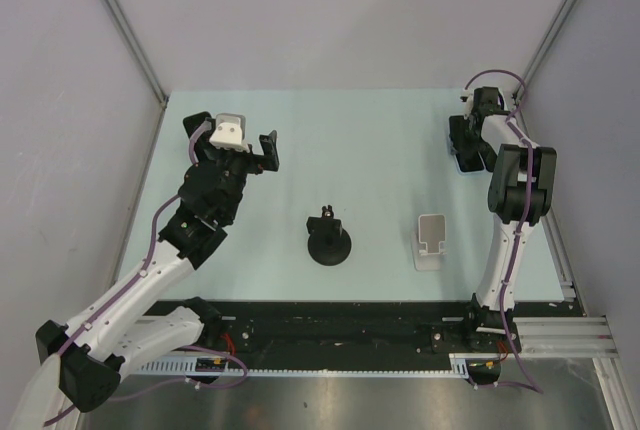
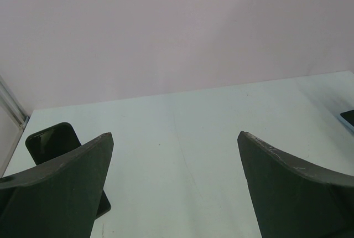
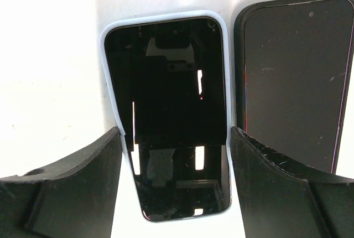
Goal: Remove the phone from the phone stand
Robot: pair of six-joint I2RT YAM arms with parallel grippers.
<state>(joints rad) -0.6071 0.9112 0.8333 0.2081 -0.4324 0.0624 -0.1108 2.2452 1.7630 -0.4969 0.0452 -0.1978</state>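
The phone (image 3: 166, 72), black-screened in a pale blue case, lies face up on the table at the far right; only its pale edge (image 1: 462, 166) and part of its screen show from above. My right gripper (image 3: 174, 133) (image 1: 463, 145) points down over it, one finger beside each long side of the case. The white phone stand (image 1: 432, 240) sits empty near the front of the table, well apart from the phone. My left gripper (image 2: 174, 135) (image 1: 262, 153) hovers wide open over the back left of the table with nothing between its fingers.
A second phone (image 3: 296, 77) in a dark case lies just right of the first one, close to my right finger. A black round-based stand (image 1: 328, 240) sits mid-table. A dark flat rounded object (image 2: 50, 141) shows behind my left finger. Walls enclose the table on three sides.
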